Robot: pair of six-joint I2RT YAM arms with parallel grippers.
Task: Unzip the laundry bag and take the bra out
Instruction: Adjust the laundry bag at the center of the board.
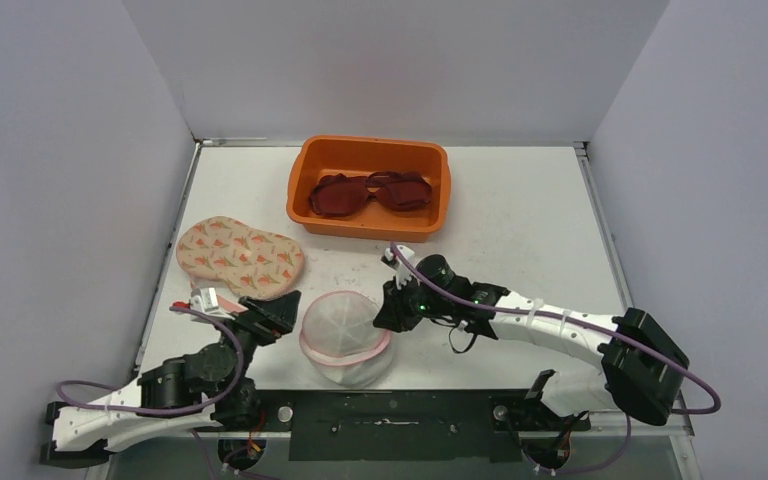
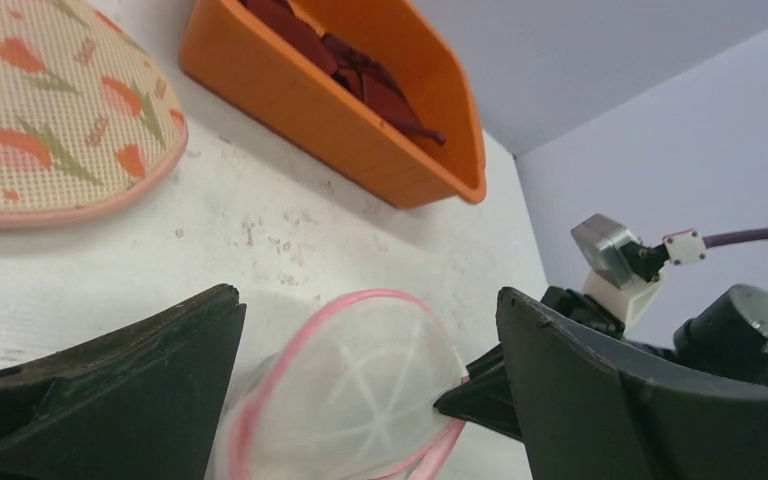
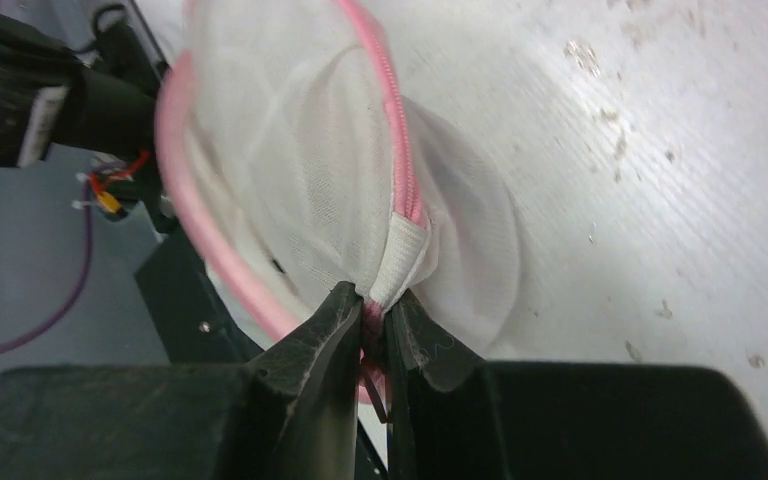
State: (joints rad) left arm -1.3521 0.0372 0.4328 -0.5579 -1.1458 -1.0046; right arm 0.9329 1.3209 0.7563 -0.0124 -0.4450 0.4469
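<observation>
White desk (image 1: 520, 230): right tool (image 3: 372, 298) pinches bag (image 1: 345, 335) at zip (image 3: 392, 120) end; left tool (image 2: 367, 300) wide, gripping nothing. Unanchored, bag may drag rather than unzip.

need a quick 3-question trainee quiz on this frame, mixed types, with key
1. True or false: the right gripper is shut on the zipper end of the white mesh laundry bag with pink zipper trim.
2. What lies in the orange plastic bin? A) a dark red bra B) a blue towel C) nothing
3. Fill in: the left gripper faces the bag with its jaws ____, gripping nothing.

Key: 1 true; 2 A; 3 open.
</observation>
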